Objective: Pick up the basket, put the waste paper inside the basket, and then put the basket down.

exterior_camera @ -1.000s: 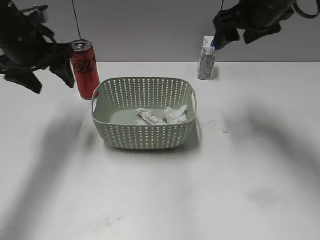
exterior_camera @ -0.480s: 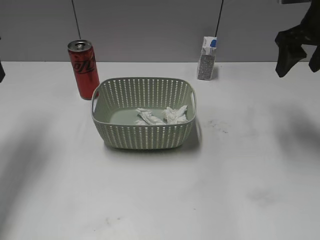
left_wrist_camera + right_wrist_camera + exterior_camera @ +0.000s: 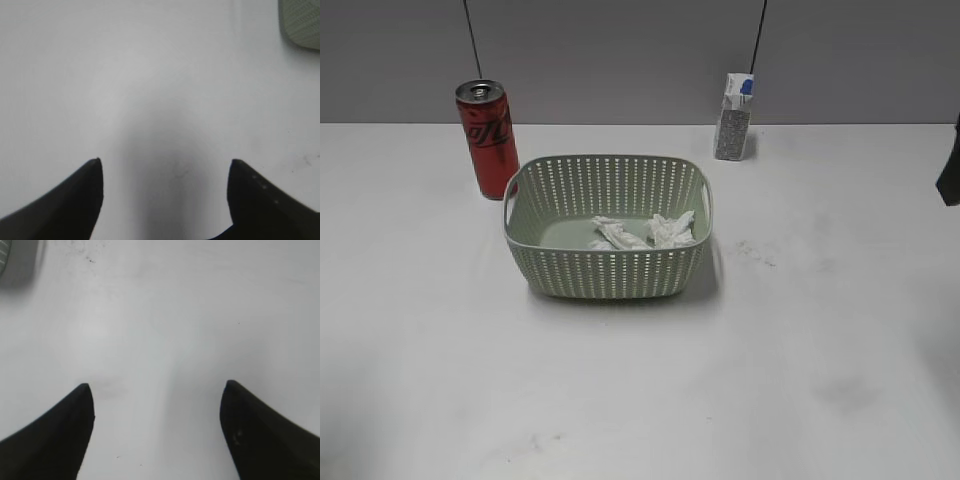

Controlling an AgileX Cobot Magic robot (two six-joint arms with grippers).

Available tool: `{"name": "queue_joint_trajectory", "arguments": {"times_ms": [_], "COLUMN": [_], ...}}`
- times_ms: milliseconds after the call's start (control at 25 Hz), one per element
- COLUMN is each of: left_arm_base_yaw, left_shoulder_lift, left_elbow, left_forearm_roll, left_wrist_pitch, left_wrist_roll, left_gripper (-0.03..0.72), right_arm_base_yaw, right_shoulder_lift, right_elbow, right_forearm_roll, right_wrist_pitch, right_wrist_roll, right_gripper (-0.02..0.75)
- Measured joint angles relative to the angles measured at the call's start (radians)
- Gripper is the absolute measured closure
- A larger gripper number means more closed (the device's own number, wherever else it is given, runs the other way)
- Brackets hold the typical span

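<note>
The pale sage-green basket (image 3: 608, 226) stands on the white table near the middle, a little left. The crumpled white waste paper (image 3: 645, 233) lies inside it on its floor. A corner of the basket shows at the top right of the left wrist view (image 3: 301, 22) and at the top left of the right wrist view (image 3: 6, 255). My left gripper (image 3: 165, 165) is open and empty over bare table, out of the exterior view. My right gripper (image 3: 156, 387) is open and empty over bare table; only a dark bit of that arm (image 3: 950, 172) shows at the right edge.
A red soda can (image 3: 487, 138) stands just behind the basket's left corner. An upright white-and-grey carton with a blue mark (image 3: 734, 116) stands at the back. The white table (image 3: 640, 390) runs wide in front, with faint smudges right of the basket.
Both arms have pulled away from above the table's back corners, the left out of the exterior view, the right to its right edge. Basket and paper have not moved.
</note>
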Motion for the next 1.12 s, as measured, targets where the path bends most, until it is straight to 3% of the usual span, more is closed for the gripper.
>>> {"name": "queue_joint_trajectory", "arguments": {"times_ms": [440,800,1120], "left_arm_base_yaw": [0.000,0.000,0.000], "left_shoulder_lift": [-0.482,-0.844,-1.062], "left_elbow": [0.334,0.354,0.356], "left_forearm_roll": [-0.012,-0.022,-0.022], "left_wrist_pitch": [-0.051,-0.069,-0.067], "left_wrist_roll": [0.002,0.002,0.002], "left_gripper": [0.103,0.157,0.172], "right_arm_base_yaw": [0.000,0.000,0.000], "right_shoulder_lift": [-0.422,-0.730,-0.978], "right_elbow": [0.455,0.689,0.699], "right_forearm_roll": [0.024,0.024,0.025], "right_wrist_pitch": [-0.175,-0.203,-0.221], "right_wrist_roll": [-0.001,-0.001,-0.001], "right_gripper": [0.146,0.146,0.146]}}
